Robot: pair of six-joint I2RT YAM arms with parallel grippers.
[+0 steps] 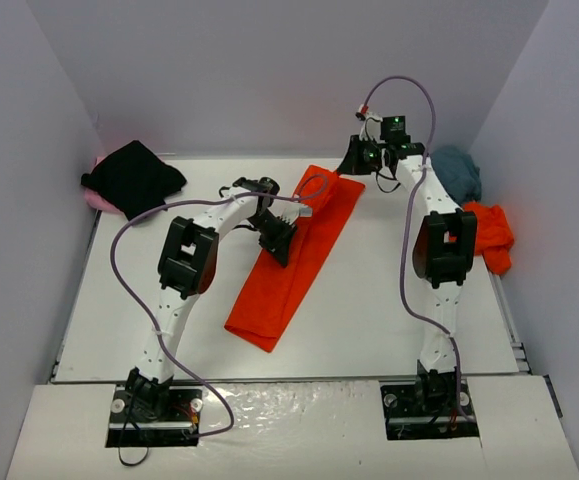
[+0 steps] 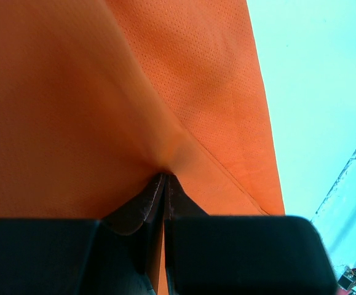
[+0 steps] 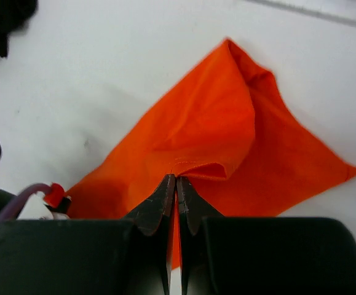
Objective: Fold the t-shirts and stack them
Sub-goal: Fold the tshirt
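White table (image 1: 389, 320), pale walls (image 1: 269, 70), left fingers (image 2: 138, 209) and right fingers (image 3: 156, 206) clamped on seemingly folded orange t-shirt (image 1: 294, 270)

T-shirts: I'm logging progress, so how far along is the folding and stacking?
Done: no stack yet. In hand: the orange t-shirt, a long strip in the middle, pinched by the left claw and right claw. Left: the black t-shirt, pink t-shirt, teal t-shirt and second orange t-shirt, crumpled at the sides.

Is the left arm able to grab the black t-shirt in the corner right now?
Probably not yet. The left gripper is shut on the orange t-shirt. The black t-shirt lies off to its left with nothing lying in between, so after letting go it likely could.
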